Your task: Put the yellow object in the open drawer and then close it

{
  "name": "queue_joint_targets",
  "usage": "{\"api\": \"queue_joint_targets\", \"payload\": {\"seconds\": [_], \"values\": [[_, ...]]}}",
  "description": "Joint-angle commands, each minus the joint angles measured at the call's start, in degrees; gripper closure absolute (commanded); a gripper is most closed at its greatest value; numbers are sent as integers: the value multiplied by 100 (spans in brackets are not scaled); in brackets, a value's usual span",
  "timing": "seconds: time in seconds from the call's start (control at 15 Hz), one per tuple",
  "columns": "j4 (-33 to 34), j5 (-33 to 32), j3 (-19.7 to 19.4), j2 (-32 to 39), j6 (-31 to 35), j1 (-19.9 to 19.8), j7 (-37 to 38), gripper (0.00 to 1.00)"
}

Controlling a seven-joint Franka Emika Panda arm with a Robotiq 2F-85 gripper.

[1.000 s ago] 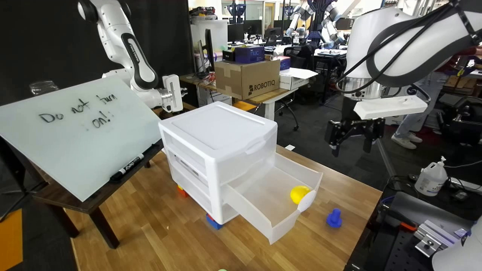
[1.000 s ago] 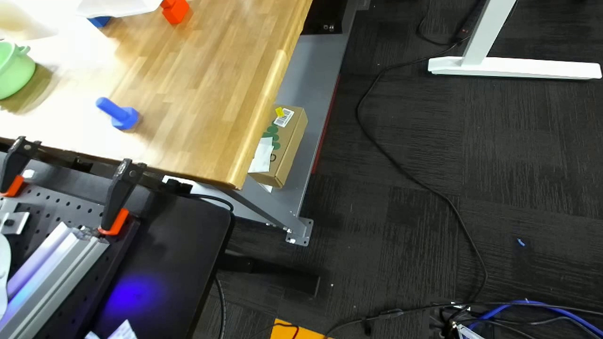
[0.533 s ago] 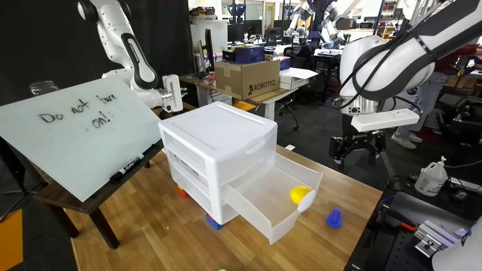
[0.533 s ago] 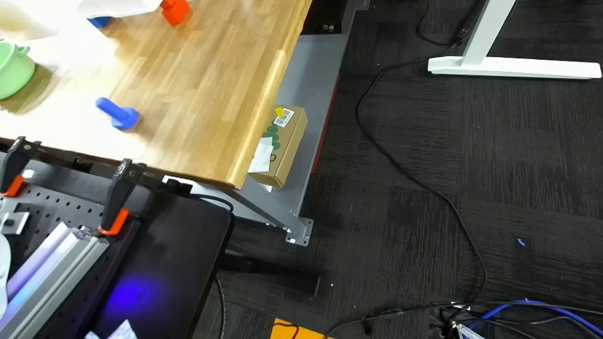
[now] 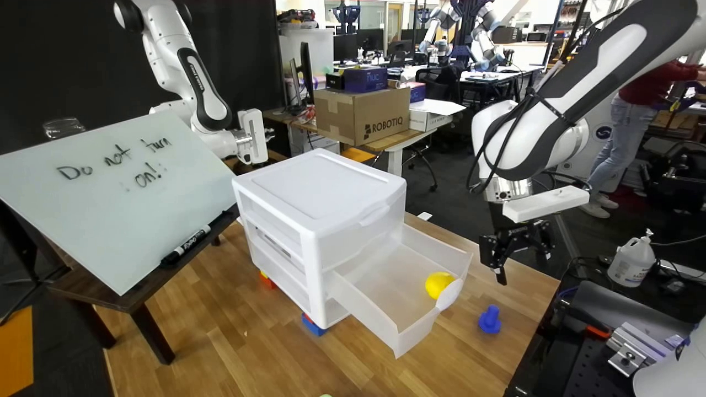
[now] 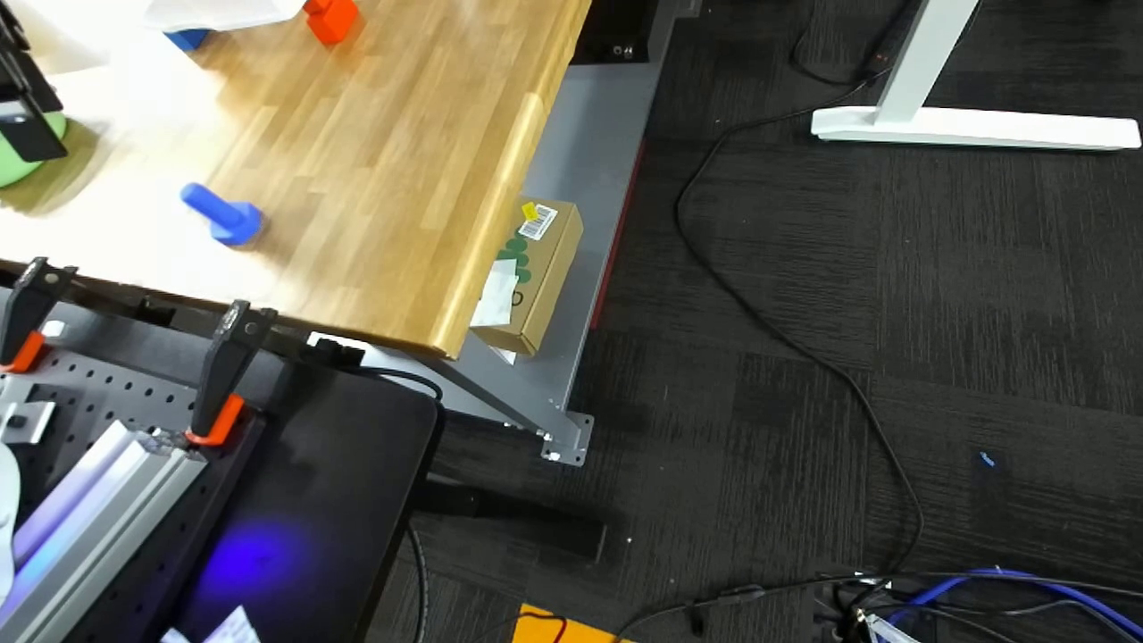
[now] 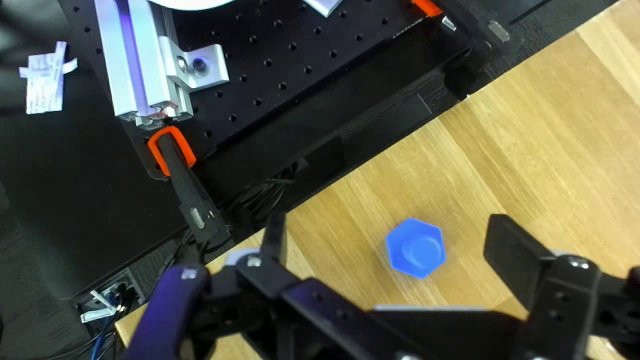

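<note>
While yellow object (image 5: 439, 285) lies inside open drawer (image 5: 386, 281), gripper (image 5: 523, 266) hangs above table (image 5: 231, 336), 2 jaws wide apart.

One yellow object (image 5: 438, 285), one open drawer (image 5: 415, 332), one peg (image 5: 489, 321), two clamps (image 6: 225, 366).

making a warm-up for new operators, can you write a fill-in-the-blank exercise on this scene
The rounded object in the open drawer is coloured ____.
The whiteboard reads "Do not turn ____!"
The open gripper holds ____.
In the wrist view, the blue peg shows an outline with ____ sides.

Missing words: yellow; on; nothing; six.
</note>
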State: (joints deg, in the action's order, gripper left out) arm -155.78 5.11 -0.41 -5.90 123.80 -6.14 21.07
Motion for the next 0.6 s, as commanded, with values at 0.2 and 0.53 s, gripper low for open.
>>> {"api": "queue_joint_targets", "payload": {"seconds": [0.2, 0.53], "values": [[95, -9, -79, 102, -20, 90, -31, 0], [112, -11, -70, 111, -39, 107, -57, 0]]}}
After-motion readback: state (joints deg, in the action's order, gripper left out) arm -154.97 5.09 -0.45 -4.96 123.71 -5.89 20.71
